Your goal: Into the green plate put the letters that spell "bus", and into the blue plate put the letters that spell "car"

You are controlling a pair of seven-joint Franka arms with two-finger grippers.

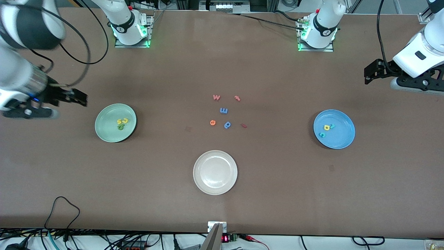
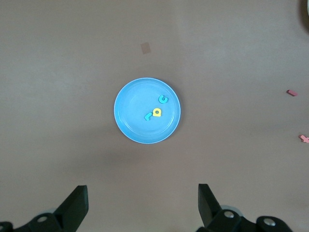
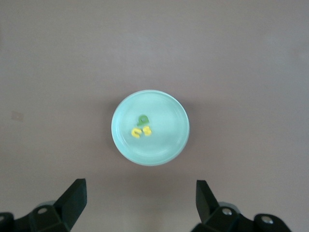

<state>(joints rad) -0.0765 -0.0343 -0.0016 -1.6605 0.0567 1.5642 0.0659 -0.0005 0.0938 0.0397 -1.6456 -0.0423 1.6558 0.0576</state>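
The green plate (image 1: 105, 122) lies toward the right arm's end of the table. In it are a green "b" (image 1: 120, 127) and a yellow "u" and "s" (image 1: 122, 121), also seen in the right wrist view on the green plate (image 3: 164, 141). The blue plate (image 1: 343, 131) lies toward the left arm's end and holds a yellow "a" (image 1: 326, 127), a teal "r" (image 1: 332, 126) and a teal "c" (image 1: 322, 134). My right gripper (image 1: 83, 100) hangs open and empty over the table beside the green plate. My left gripper (image 1: 367, 74) hangs open and empty beside the blue plate (image 2: 131, 112).
A cream-white plate (image 1: 215, 172) sits nearest the front camera, mid-table. Loose letters lie in the middle: a pink "w" (image 1: 216, 97), a pink "t" (image 1: 237, 98), a blue "m" (image 1: 223, 110), an orange "e" (image 1: 212, 122), a blue "p" (image 1: 227, 124) and a small red piece (image 1: 244, 125).
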